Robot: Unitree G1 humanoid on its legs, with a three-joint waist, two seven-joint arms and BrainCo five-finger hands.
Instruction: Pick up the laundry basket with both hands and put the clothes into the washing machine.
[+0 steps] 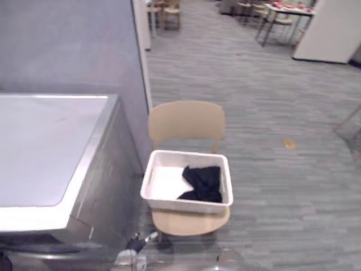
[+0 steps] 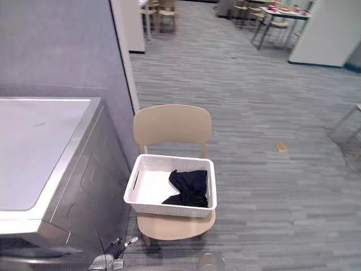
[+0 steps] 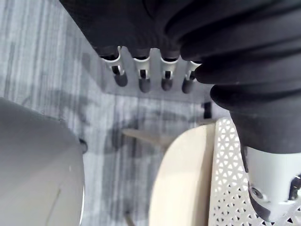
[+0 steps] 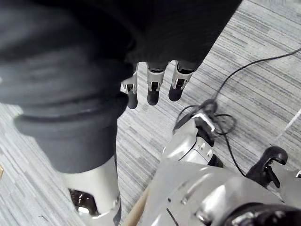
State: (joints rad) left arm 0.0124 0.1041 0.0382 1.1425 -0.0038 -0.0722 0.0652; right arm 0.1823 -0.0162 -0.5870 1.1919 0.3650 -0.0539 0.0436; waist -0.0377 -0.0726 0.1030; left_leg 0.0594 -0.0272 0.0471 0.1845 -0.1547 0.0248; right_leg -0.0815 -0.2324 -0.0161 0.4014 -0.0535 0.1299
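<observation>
White laundry basket (image 2: 166, 209), black clothes (image 2: 189, 189), and a pale beige chair (image 2: 172, 124) on a grey floor (image 2: 271, 101).
The basket's walls are a white lattice of small triangular holes, and the clothes are plain black with no print. The washing machine (image 2: 39, 152) is silver-grey with a paler, glossy top. The floor has fine stripes in light and dark grey and carries one small orange-tan scrap (image 2: 281, 147). The wall (image 2: 56, 45) is a flat blue-grey. The left hand (image 3: 143, 70) and right hand (image 4: 153, 87) have silver fingers with dark tips under black ribbed covers.
</observation>
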